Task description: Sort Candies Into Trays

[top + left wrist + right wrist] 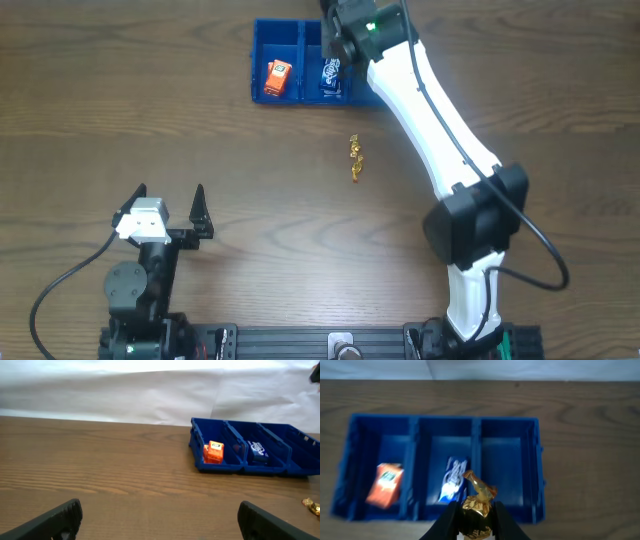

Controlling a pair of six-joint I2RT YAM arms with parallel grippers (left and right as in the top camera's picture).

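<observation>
Inside blue tray (257, 60) — orange candy (278, 79), blue candy (332, 77)

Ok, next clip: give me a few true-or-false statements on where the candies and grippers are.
1. The right gripper is shut on a gold candy. True.
2. The orange candy and the blue candy share one compartment of the tray. False: they lie in neighbouring compartments.
3. The left gripper is open and holds nothing. True.
4. No candy lies on the table. False: loose gold candies lie there, outside the tray.
5. The third compartment holds a candy. False: it looks empty.
</observation>
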